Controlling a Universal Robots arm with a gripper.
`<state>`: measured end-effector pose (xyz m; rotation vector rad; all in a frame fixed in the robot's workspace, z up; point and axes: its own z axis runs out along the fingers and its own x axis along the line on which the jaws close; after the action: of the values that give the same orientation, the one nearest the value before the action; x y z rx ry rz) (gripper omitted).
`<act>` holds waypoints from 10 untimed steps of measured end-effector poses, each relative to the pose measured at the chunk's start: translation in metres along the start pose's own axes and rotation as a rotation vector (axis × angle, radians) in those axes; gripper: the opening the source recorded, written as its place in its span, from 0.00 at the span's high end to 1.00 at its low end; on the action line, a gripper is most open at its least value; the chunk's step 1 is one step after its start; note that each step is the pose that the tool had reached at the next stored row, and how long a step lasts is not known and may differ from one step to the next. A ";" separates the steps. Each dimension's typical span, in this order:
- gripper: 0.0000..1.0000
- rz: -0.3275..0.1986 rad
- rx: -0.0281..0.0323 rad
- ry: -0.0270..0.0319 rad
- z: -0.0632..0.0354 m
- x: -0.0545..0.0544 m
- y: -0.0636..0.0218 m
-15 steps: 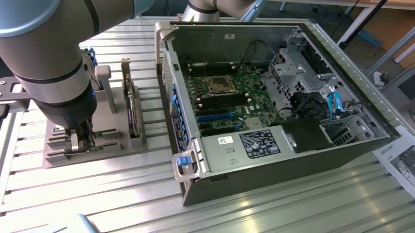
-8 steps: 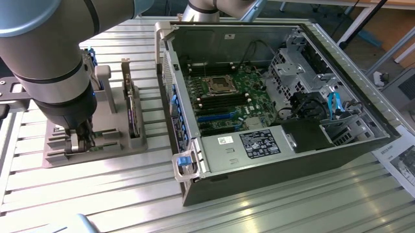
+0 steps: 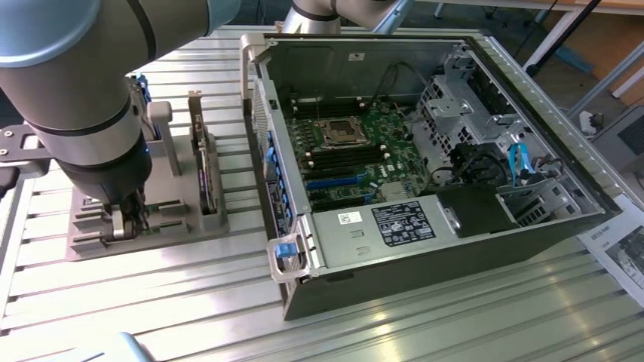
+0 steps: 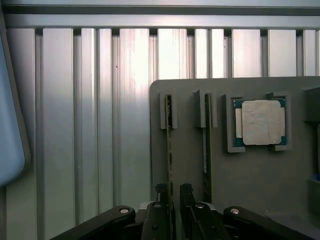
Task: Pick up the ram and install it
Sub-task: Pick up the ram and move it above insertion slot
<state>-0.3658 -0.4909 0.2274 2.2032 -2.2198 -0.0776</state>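
Pick step in hand, judging from how things lie: gripper [image 4: 173, 194] hanging low over the grey holder [image 4: 240, 180] on the slatted table [image 4: 100, 125], jaws standing spread and straddling the ram [image 4: 169, 145], nothing being pinched yet. The ram is standing on edge in its slot in the holder, its thin green edge running between the two fingers [image 4: 160, 195]. One finger is looking just beside the board, the other is showing a sliver of gap, contact hard to call. A second stick [image 4: 206, 145] is sitting in the neighbouring slot, and the square processor [image 4: 259, 122] is lying in its recess further along. Install not started: in the exterior view the computer case [image 3: 302, 249] is lying open on that view's right, motherboard [image 3: 348, 147] showing, apart from the holder.

Next move, my read: calling for an even squeeze on both flat faces, board centred, then a straight pull along the slot so the stick isn't jamming in the end guides [image 4: 168, 112].

Room: tight on the second stick's side, one finger working in the gap between the two boards; the other side is opening onto bare holder and table. In the exterior view a tall dark card [image 3: 207, 177] is standing in the holder near the gripper, and the case wall is rising close by, so any carry would be needing height over that rim
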 end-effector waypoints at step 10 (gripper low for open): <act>0.76 0.000 0.0001 -0.0001 0.0018 0.000 -0.0001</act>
<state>-0.3658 -0.4909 0.2257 2.2033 -2.2199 -0.0776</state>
